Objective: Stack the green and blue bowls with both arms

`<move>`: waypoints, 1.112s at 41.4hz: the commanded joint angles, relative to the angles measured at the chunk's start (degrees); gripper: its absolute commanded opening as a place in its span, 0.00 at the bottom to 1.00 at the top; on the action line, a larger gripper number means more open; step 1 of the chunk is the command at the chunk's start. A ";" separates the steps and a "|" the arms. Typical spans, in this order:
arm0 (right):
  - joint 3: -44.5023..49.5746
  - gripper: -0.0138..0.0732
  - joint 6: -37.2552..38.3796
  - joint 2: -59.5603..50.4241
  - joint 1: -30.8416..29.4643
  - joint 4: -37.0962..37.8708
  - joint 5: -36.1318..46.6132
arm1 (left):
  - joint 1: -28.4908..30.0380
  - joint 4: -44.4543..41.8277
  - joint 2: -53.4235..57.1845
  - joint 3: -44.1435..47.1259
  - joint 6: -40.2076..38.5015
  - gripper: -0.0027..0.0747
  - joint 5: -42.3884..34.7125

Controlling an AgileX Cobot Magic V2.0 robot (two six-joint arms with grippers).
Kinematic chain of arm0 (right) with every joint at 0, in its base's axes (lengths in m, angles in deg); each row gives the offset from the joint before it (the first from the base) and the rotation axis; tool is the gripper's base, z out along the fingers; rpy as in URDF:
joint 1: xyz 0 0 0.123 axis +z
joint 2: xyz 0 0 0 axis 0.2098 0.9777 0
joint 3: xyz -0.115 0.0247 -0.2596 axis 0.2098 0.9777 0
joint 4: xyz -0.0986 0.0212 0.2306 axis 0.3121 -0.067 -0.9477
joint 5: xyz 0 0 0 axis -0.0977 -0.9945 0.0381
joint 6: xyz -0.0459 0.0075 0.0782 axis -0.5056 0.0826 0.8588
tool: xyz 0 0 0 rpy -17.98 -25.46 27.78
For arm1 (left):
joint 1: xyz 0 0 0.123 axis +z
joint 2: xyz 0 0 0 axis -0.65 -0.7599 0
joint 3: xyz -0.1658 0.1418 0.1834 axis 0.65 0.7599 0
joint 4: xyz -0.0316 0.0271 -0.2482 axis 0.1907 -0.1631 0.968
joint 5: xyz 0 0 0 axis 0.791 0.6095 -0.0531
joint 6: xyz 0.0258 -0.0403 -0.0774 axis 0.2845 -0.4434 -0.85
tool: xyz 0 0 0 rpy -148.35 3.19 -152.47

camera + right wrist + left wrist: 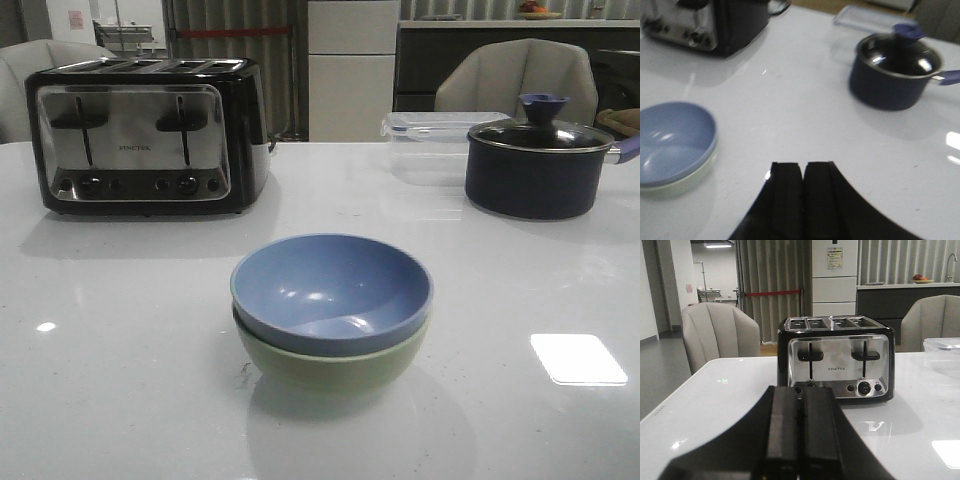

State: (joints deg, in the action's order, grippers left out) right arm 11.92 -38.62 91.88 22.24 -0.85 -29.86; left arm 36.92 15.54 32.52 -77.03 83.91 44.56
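Observation:
The dusty blue bowl (330, 285) sits nested inside the pale green bowl (335, 372) at the middle of the white table, near its front. In the right wrist view the blue bowl (671, 142) shows with the green bowl's rim (695, 175) under it. My right gripper (803, 165) is shut and empty, apart from the bowls, above bare table. My left gripper (801, 390) is shut and empty, facing the toaster; the bowls are out of that view. Neither gripper shows in the front view.
A black-and-chrome toaster (150, 135) stands at the back left. A dark navy lidded pot (540, 165) stands at the back right, with a clear plastic container (425, 135) beside it. Chairs stand behind the table.

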 commanded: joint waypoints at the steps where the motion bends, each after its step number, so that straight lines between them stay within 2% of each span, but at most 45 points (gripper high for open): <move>1: 5.42 0.22 -0.75 -6.53 -4.02 0.55 12.53 | -0.41 0.38 1.25 0.29 -0.66 0.15 -5.02; 8: 14.47 0.22 -0.75 -15.11 -8.14 0.55 16.33 | -0.41 0.38 1.25 0.29 -0.66 0.15 -5.02; 15: 19.59 0.22 -0.75 -20.38 -9.04 0.55 17.16 | -0.41 0.38 1.25 0.29 -0.66 0.15 -5.02; 39: 19.69 0.22 -0.70 -20.16 -8.06 0.70 19.30 | -0.41 0.38 1.12 0.29 -0.66 0.15 -5.02; 46: 19.69 0.22 8.15 -20.16 -8.62 7.15 21.72 | -0.41 0.38 1.12 0.29 -0.66 0.15 -5.02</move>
State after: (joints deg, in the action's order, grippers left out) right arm 31.80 -34.81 72.79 14.13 2.26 -14.78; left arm 36.92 15.54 32.52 -77.03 83.91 44.31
